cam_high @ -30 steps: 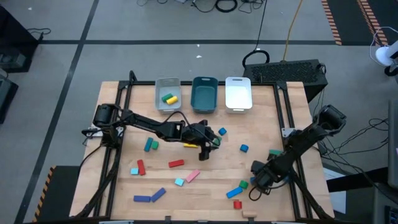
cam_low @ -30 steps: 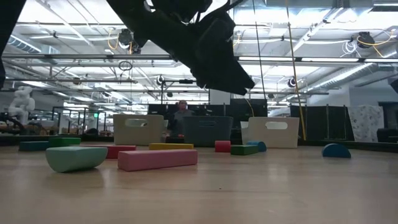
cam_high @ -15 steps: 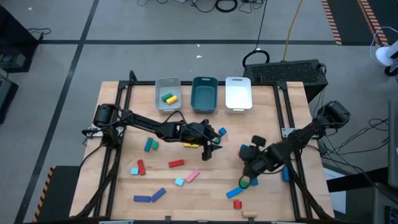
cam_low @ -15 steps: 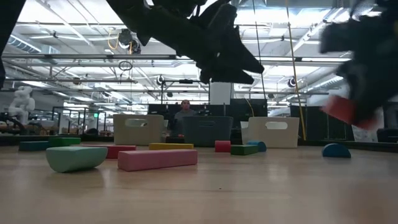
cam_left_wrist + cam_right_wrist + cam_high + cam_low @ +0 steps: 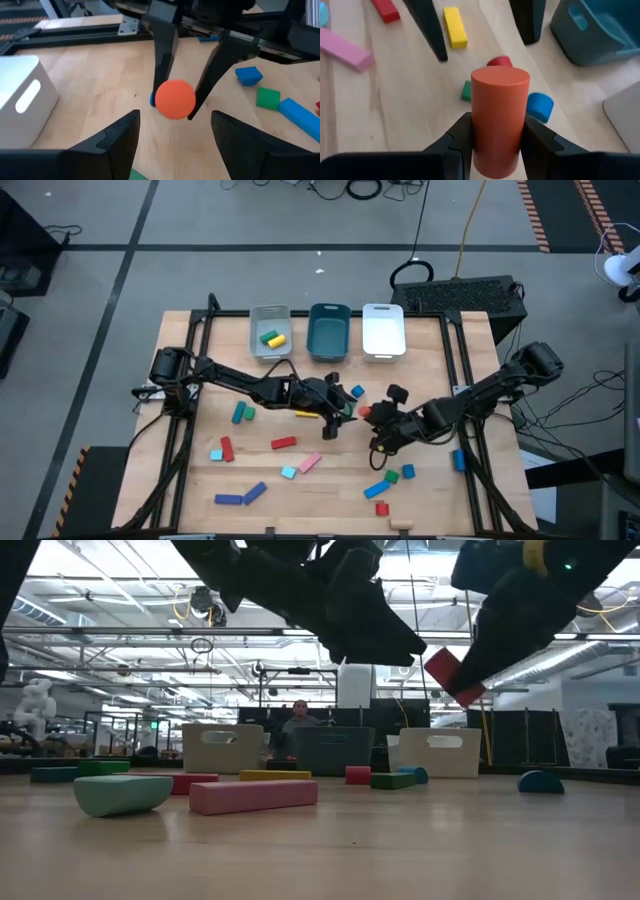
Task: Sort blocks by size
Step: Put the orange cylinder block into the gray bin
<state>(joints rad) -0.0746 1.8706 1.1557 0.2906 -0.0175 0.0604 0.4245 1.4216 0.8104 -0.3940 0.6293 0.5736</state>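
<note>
In the right wrist view the lower end of the red cylinder (image 5: 500, 117) stays in sight between the right gripper's (image 5: 495, 145) fingers. The teal tray (image 5: 600, 30) and pink bar (image 5: 345, 50) are cut off by the picture's edges there. From the left wrist view the white tray (image 5: 22, 100) is cropped, and the left gripper's (image 5: 175, 137) fingertips hide a green block (image 5: 142, 174) at the edge.

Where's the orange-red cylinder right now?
The orange-red cylinder is clamped in the right gripper, lifted above mid-table in the high view, just right of the left gripper and short of the white tray.
</note>
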